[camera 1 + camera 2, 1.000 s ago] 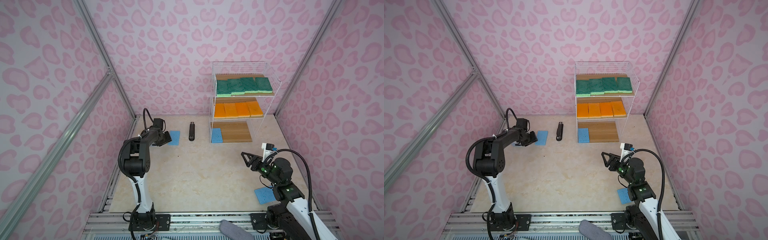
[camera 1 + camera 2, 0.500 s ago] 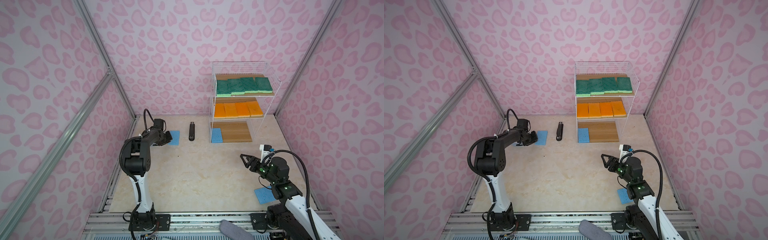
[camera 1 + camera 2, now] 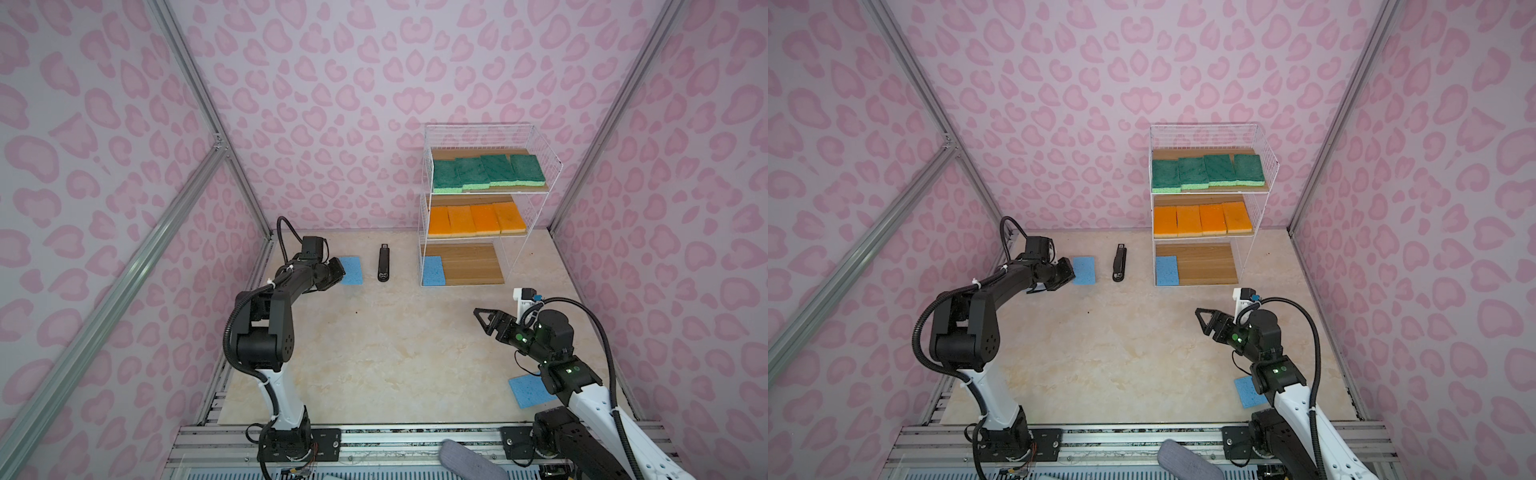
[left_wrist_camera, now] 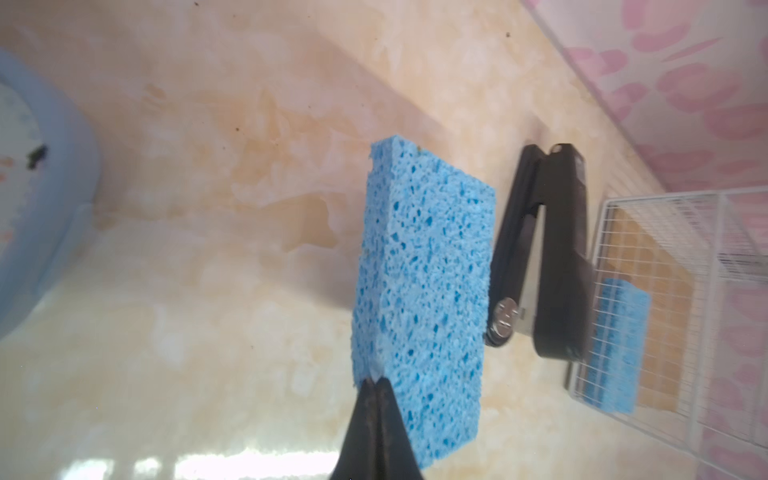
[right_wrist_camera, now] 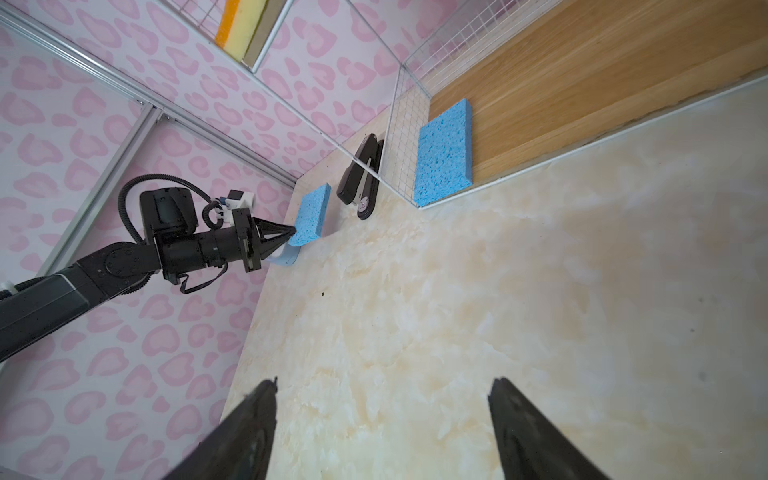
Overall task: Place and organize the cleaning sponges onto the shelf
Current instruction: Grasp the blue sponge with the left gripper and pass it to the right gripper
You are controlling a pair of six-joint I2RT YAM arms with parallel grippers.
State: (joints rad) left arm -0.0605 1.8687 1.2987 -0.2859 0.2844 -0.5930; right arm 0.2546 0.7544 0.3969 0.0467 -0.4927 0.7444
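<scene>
On the beige marbled counter (image 3: 395,345), boxed in by pink patterned walls (image 3: 332,83), the middle lies bare. The shelf (image 3: 478,135) stands at the back with green sponges (image 3: 486,170) on top, orange sponges (image 3: 476,220) below them, and a shelved blue sponge (image 3: 433,271) on the lowest board. The left gripper (image 4: 376,382) is clenched on the corner of a lifted blue sponge (image 4: 424,299) beside the stapler (image 3: 383,270). The right gripper (image 5: 382,386) gapes wide and holds nothing.

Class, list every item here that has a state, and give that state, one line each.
left gripper, shut on held blue sponge
right gripper, open, empty
shelf, top board holds four green sponges, middle four orange sponges
shelved blue sponge, flat on bottom board
loose blue sponge, flat on table, ungripped
black stapler, lying on table
</scene>
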